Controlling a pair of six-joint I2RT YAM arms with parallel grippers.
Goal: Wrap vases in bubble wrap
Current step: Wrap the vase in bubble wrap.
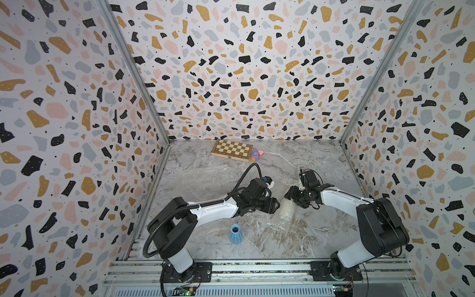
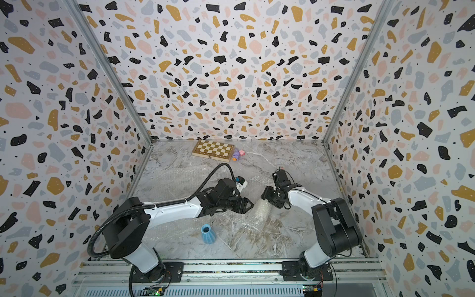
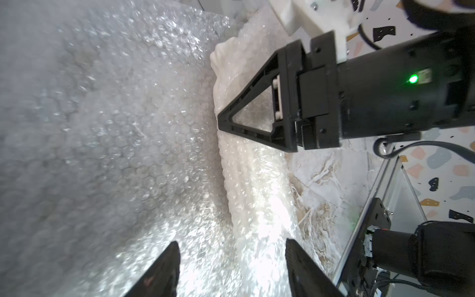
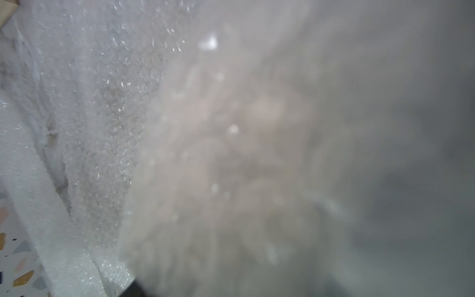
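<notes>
In both top views the cream vase lies on its side in the middle of the table, rolled in bubble wrap. The left gripper and right gripper face each other over its far end. The blue vase stands upright and bare nearer the front. A chessboard sits by the back wall.

In the left wrist view we see the left gripper with its jaws well apart and nothing pinched. The wrapped cream vase stretches away ahead of them, with loose bubble wrap beside it. The right gripper touches the wrap near the scalloped rim. We see it side on, so we cannot tell how wide it stands or whether it grips.

In the right wrist view, blurred bubble wrap fills nearly everything.
</notes>
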